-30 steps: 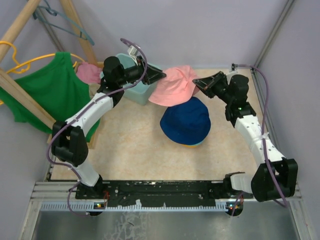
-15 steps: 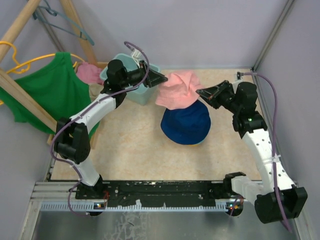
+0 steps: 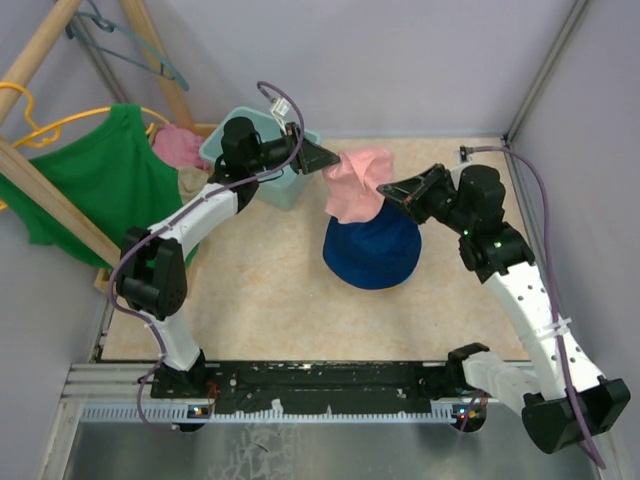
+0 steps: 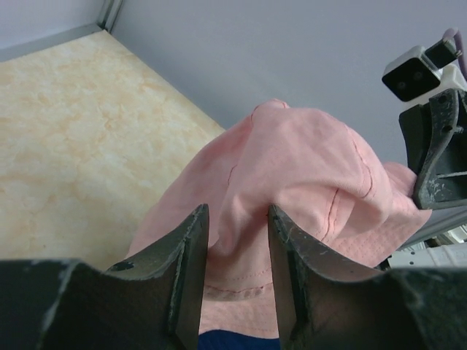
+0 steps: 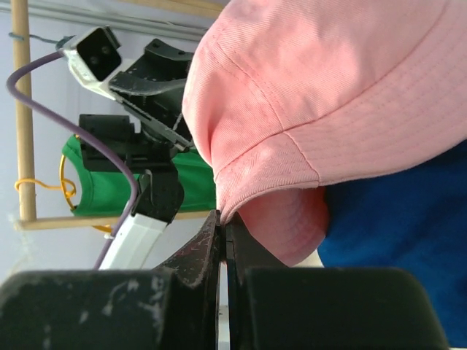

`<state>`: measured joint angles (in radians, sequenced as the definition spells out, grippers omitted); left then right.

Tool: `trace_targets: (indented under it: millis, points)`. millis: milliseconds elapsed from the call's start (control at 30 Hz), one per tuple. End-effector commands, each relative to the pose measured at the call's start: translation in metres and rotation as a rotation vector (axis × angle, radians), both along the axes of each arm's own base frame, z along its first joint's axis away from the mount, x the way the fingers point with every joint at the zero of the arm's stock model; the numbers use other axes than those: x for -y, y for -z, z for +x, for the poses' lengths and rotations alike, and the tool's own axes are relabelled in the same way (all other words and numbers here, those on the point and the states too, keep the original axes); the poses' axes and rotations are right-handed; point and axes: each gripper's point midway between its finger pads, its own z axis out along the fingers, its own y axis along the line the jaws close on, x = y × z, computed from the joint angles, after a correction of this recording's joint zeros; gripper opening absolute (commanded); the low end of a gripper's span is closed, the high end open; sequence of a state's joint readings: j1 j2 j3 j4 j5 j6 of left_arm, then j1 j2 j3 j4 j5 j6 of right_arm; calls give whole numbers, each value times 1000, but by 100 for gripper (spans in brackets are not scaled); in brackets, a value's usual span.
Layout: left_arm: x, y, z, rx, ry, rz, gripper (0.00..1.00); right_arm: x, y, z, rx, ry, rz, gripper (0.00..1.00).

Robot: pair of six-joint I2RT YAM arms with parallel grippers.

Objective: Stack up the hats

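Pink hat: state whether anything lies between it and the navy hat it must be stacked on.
Nothing visible does. The pink hat, held by the left claw and right claw, hangs over the navy hat, with no other object between them.

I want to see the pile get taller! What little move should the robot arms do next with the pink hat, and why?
Probably lower the pink hat gently onto the navy hat. The left gripper and the right gripper each pinch its brim from opposite sides, and it hangs crumpled over the navy hat's far edge, not yet settled on its crown.
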<state>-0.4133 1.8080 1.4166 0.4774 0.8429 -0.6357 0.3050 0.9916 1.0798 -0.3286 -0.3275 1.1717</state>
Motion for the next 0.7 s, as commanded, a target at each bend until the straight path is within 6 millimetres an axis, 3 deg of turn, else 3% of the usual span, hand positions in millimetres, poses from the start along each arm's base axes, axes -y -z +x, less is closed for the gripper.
trace_targets:
  millis: [0, 133, 333, 533, 667]
  points:
    - [3, -24, -1, 72, 19, -13, 44, 3, -35, -3, 63, 36, 35, 0]
    - [3, -25, -3, 69, 19, -13, 47, 3, -50, 0, 86, 45, 26, 0]
    - [-5, -33, -4, 69, 16, -12, 52, 8, -51, -3, 63, 69, 17, 0]
    - [-16, -46, -6, 65, 29, -4, 56, 3, -64, -6, 59, 54, 34, 0]
    - [-21, -53, -9, 61, 38, -11, 56, 3, -54, -19, 4, 37, 8, 0]
